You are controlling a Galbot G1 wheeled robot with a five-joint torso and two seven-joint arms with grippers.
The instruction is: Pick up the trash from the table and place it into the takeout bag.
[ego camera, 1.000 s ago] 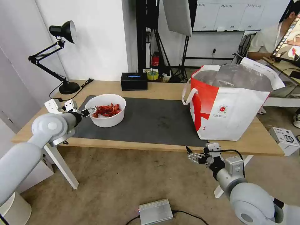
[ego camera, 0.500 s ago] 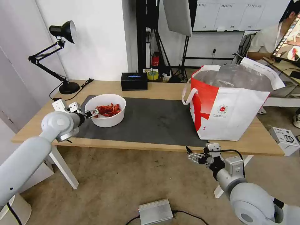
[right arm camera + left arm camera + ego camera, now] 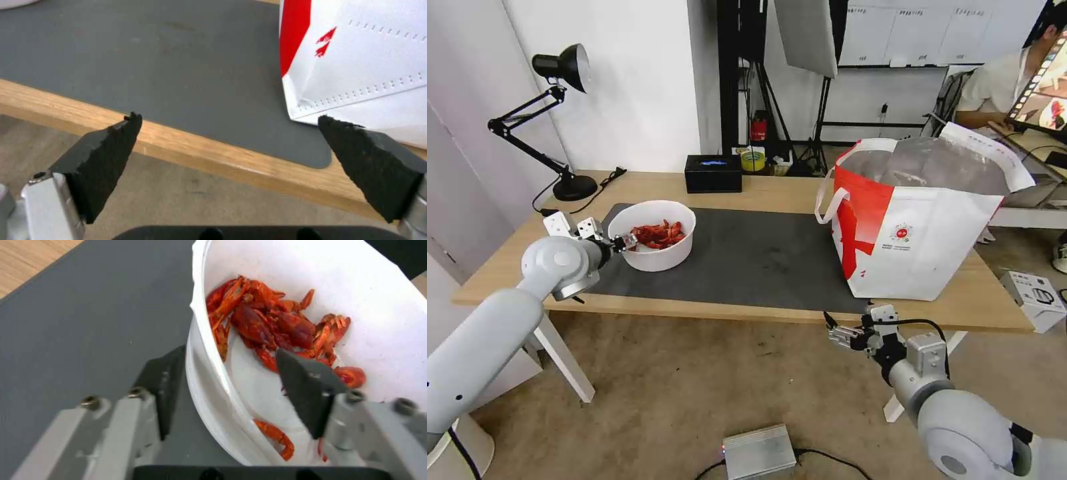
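Here, left end effector [image 3: 222, 386] straddling bowl [image 3: 657, 257] rim, gapped; right end effector [image 3: 835, 331] wide just above worktop [image 3: 774, 190]; bag [image 3: 920, 247] contents hidden.

Even, bright indoor light fills the head view, with soft, faint shadows under the table [image 3: 627, 303] and no hard glare. The desk lamp [image 3: 564, 67] looks unlit. Straight lines bow toward the edges, a wide-angle bend. The silver lining of the takeout bag [image 3: 924, 227] gives a dull sheen. In the left wrist view the white bowl [image 3: 391, 306] is bright, nearly washed out, and the near fingers [image 3: 307, 390] are soft.
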